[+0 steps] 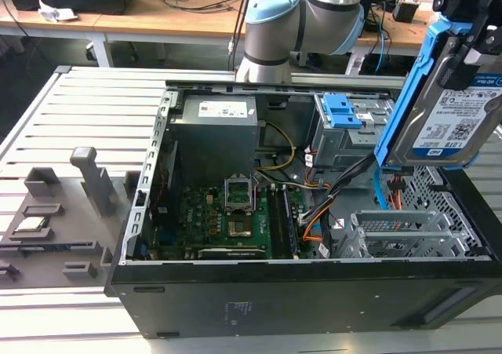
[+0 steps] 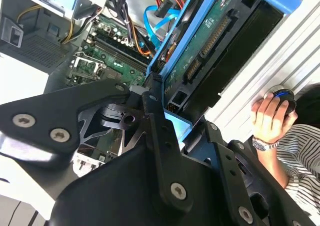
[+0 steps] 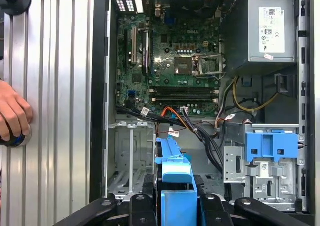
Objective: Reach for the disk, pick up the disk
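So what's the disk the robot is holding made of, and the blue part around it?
The disk looks like metal: its face is silvery grey with a dull shine, under a white paper-looking label. The blue frame along its edges looks like plastic, smooth and evenly coloured. The black pincer is clamped on that frame; it could be metal or hard plastic.

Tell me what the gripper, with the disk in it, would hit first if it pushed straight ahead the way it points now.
Probably the empty metal drive cage in the open computer case, under the disk held by the gripper; depth is unclear.
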Motion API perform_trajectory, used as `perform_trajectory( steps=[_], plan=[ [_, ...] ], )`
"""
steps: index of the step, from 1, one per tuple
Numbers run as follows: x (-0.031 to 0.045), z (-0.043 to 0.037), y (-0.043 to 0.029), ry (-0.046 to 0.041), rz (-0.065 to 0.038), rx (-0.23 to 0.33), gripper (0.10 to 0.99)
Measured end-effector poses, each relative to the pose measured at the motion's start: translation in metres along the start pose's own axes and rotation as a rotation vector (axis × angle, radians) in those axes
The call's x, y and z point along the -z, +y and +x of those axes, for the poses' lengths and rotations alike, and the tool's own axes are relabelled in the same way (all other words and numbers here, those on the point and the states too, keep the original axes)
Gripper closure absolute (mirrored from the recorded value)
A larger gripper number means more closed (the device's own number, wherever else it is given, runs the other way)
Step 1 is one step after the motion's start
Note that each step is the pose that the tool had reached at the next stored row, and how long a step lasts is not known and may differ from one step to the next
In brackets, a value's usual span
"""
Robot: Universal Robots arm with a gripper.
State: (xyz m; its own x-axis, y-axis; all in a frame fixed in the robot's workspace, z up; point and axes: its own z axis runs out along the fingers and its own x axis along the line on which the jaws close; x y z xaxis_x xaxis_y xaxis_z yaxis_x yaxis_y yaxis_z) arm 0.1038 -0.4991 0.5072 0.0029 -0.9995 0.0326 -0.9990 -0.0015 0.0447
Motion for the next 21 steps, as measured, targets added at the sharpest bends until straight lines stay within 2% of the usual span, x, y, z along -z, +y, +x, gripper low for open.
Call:
perform_trajectory(
  steps=[11,21],
  plan=[
    [-0.0009,0.0217,0.0000,0.0023,0.000,0.000,0.718],
    [-0.0015,0.0370,0.0000,0.0038,0.000,0.000,0.718]
  ],
)
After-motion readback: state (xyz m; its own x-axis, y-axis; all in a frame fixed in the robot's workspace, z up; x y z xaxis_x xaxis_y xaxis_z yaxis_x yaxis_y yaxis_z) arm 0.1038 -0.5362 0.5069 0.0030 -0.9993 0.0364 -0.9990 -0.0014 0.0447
